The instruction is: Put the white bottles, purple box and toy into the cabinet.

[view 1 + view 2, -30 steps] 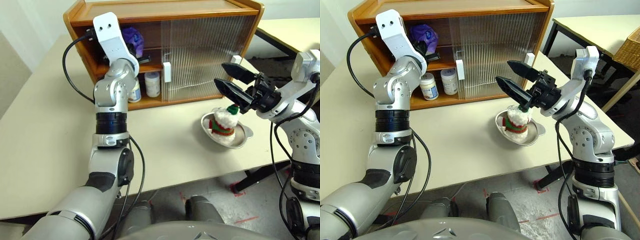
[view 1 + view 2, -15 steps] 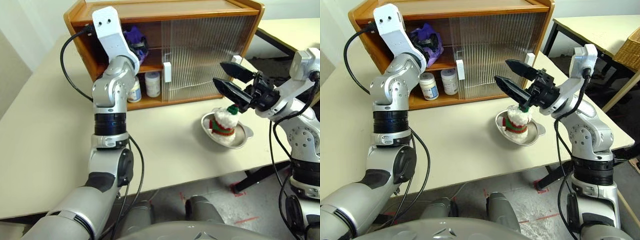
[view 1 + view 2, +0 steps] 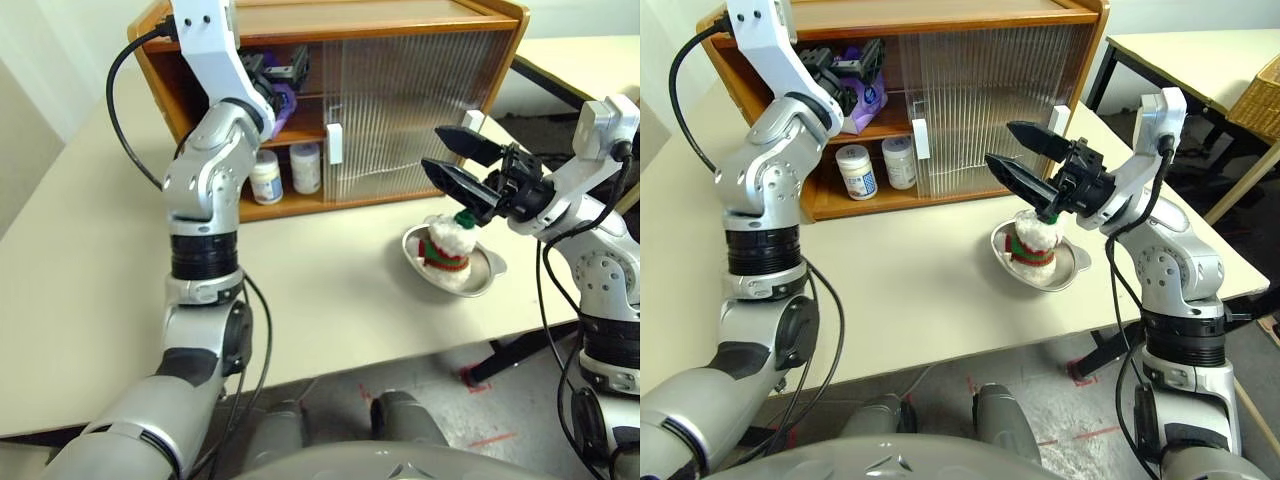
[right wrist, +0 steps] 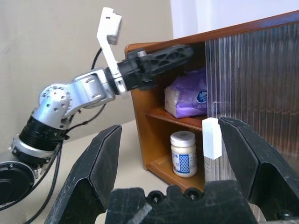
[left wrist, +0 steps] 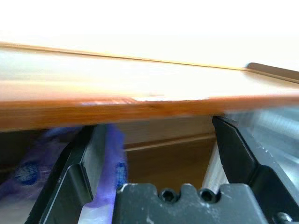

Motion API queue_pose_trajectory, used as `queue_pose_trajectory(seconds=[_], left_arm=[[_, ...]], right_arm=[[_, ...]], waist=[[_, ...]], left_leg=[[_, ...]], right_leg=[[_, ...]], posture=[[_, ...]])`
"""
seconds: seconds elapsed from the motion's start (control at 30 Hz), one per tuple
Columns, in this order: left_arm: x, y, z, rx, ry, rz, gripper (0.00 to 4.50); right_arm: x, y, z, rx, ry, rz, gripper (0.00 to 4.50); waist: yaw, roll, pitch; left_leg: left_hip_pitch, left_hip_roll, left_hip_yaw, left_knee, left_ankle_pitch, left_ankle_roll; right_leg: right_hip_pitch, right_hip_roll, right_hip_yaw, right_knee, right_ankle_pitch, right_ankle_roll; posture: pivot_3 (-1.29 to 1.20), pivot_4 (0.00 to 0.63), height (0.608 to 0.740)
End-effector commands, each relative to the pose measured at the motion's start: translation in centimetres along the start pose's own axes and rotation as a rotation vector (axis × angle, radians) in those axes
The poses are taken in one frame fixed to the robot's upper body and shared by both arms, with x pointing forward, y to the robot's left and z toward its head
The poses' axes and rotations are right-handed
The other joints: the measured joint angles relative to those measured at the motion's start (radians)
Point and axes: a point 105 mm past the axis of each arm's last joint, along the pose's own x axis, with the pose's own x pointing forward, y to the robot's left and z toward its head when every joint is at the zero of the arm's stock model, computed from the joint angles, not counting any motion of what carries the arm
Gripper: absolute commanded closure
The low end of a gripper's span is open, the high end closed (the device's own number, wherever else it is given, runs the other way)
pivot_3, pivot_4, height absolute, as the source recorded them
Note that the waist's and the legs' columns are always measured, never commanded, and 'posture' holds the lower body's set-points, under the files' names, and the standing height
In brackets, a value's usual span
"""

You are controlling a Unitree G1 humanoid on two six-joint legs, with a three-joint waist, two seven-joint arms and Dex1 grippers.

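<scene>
My right gripper [image 3: 462,160] hangs wide open and empty above the toy [image 3: 446,243]. It looks soft and light, so I'd pinch its plush middle. My left gripper [image 3: 848,62], also spread empty, is by the box [image 3: 866,95], probably clear of it.

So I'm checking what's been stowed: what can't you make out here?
- Left wrist view: purple box is blurred, partly behind the left end effector's finger.
- Right wrist view: second white bottle is hidden by the door handle.
- Eye views: toy's top sits behind the right end effector.

You see the purple box [image 3: 862,97] lying on the cabinet [image 3: 940,15] shelf, two white bottles [image 3: 872,167] upright below it, and the toy [image 3: 1033,240] outside in a dish.
</scene>
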Motion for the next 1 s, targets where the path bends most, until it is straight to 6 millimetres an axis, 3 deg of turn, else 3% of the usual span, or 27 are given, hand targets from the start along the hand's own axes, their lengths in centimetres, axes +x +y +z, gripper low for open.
queue_pose_trajectory(seconds=[0.03,0.1,0.17,0.33,0.5,0.7,1.0], left_arm=[[-1.8,0.6,-0.2,0.017,0.018,-0.108,0.01],[-2.9,2.0,-1.0,0.04,0.057,-0.119,0.17],[-3.7,2.9,-1.7,0.056,0.083,-0.12,0.66],[-4.4,4.3,-4.0,0.052,0.13,-0.098,2.55],[-3.8,4.8,-6.4,0.078,0.155,-0.029,4.45],[-2.6,3.6,-8.3,0.077,0.174,-0.012,4.45],[-2.9,5.1,-8.8,0.079,0.187,0.077,4.45]], right_arm=[[-0.1,0.0,0.3,-0.009,0.002,0.005,0.0],[-0.2,0.0,0.3,-0.009,0.004,0.005,0.0],[-0.1,-0.1,0.3,-0.009,0.004,0.006,0.0],[0.0,0.0,0.3,-0.009,0.007,0.011,0.0],[0.0,0.0,0.3,-0.012,0.008,0.012,0.0],[0.0,0.1,0.4,-0.022,0.011,0.01,0.0],[-0.1,0.1,0.3,-0.023,0.012,0.0,0.0]], waist=[[0.0,0.0,0.0],[0.0,0.0,0.0],[0.001,0.0,0.0],[0.011,0.0,0.0],[0.011,0.0,0.0],[0.008,0.0,0.0],[0.003,0.0,0.0]], left_leg=[[0.0,0.0,0.0,0.0,0.0,0.0],[0.001,0.0,0.0,0.0,0.0,0.0],[0.001,0.001,0.0,0.0,0.0,0.0],[0.001,0.0,0.0,0.0,0.0,0.0],[0.0,0.0,0.0,0.0,0.0,0.0],[0.0,0.0,0.0,0.0,0.0,0.0],[0.0,0.0,0.0,0.0,0.0,0.0]], right_leg=[[0.0,0.0,0.0,0.0,0.0,0.0],[0.0,0.0,0.0,0.001,-0.001,-0.001],[0.0,0.0,0.0,0.001,-0.001,-0.001],[0.001,-0.001,-0.001,0.001,-0.001,-0.001],[0.001,-0.002,-0.001,0.001,0.0,-0.002],[0.001,-0.001,-0.001,0.0,0.001,-0.003],[0.0,-0.001,0.0,0.001,0.0,-0.002]], posture=[[-0.07,0.0,0.74],[-0.07,0.0,0.74],[-0.06,0.0,0.74],[-0.06,0.0,0.74],[-0.07,0.0,0.74],[-0.09,0.0,0.74],[-0.09,0.0,0.74]])
